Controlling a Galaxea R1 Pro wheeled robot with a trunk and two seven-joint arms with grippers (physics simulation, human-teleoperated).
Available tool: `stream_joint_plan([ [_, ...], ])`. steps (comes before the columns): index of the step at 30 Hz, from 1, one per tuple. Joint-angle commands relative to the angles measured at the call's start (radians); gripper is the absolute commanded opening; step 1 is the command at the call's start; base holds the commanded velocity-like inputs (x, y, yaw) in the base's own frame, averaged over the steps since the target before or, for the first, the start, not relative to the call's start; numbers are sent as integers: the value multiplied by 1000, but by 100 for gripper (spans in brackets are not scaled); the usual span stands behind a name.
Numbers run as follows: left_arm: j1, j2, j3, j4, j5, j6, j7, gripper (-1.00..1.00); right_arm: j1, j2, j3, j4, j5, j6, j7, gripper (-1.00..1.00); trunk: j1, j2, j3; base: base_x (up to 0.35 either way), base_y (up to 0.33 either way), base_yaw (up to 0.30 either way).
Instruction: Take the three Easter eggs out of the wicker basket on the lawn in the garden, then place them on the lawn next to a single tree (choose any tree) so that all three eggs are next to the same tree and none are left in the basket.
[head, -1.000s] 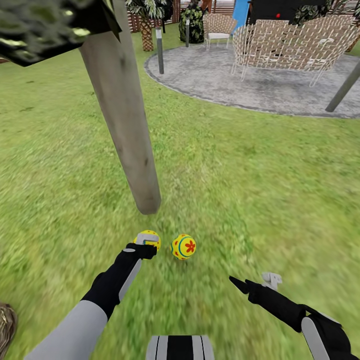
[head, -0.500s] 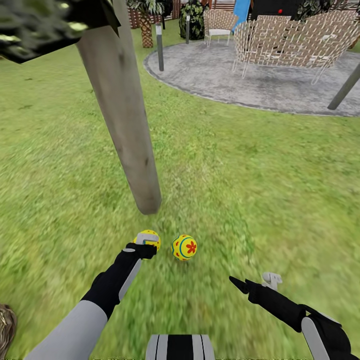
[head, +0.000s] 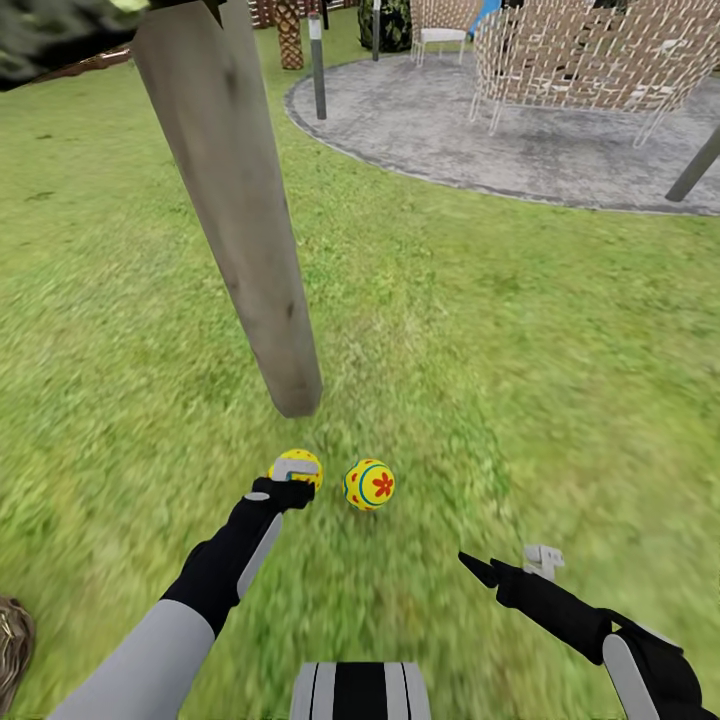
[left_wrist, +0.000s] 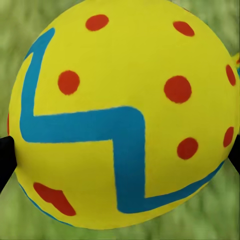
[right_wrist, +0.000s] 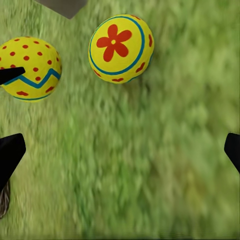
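Easter eggs: zigzag egg (head: 297, 466) clamped in left gripper (head: 290, 478) for placing beside flower egg (head: 369, 484) by tree (head: 240, 220); right gripper (head: 515, 565) open, empty.

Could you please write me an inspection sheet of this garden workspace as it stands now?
Surface: lawn, green grass with yellowish patches.
Job's things: zigzag egg between the left tool's fingers, close to the base of the tree trunk; flower egg on the grass beside it, apart from it; a sliver of the wicker basket at the head view's lower left edge. A third egg: nothing seen.
Clutter: nothing seen.
Grippers: left tool shut on the zigzag egg; right tool open over bare grass, holding nothing.
Cables: nothing seen.
Surroundings: grey paved patio with pale woven seats and a post.
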Motion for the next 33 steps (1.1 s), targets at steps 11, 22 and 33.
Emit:
stream_joint_plan([
  [11,0,0,-3,-10,10,-1,7,-100,0,0,-1,0,-5,7,1,100,4,-3,-39,0,0,0],
  [22,2,1,-3,-22,10,-2,7,-100,0,0,-1,0,-5,7,1,100,5,-3,-47,0,0,0],
  [33,2,1,-3,-34,10,-2,7,-100,0,0,-1,0,-3,7,1,100,8,-5,-74,0,0,0],
])
